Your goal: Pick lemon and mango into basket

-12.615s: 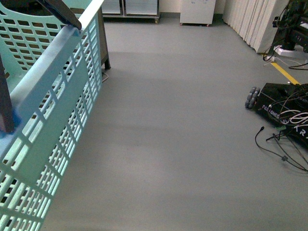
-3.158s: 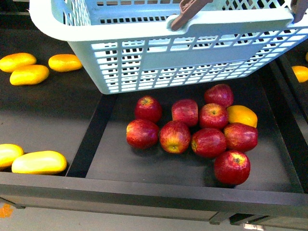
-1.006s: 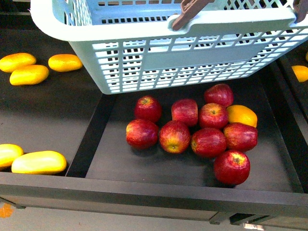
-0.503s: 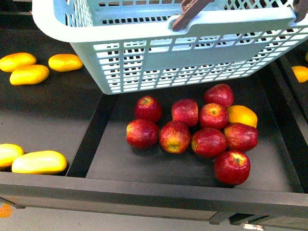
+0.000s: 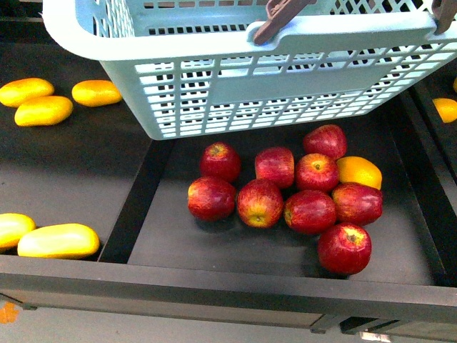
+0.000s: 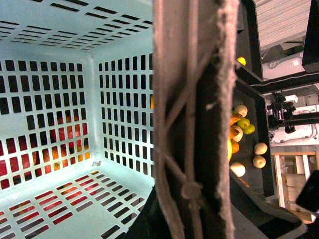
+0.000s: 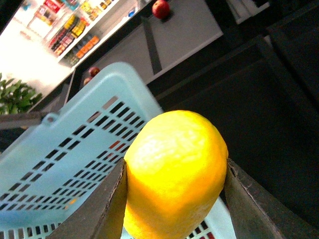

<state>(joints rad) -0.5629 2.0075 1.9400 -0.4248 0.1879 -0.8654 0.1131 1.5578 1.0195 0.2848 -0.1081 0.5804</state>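
- The right gripper (image 7: 175, 174) is showing two flat, slab-like fingers (image 7: 251, 201).
- Their faces are looking matte dark grey-brown, with straight edges catching light.

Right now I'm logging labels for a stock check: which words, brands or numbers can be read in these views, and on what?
No text can be read in any view.
Coloured packets on the far shelves, right wrist view: print too blurred to read.
Basket, apples and lemon: no labels or stickers showing.
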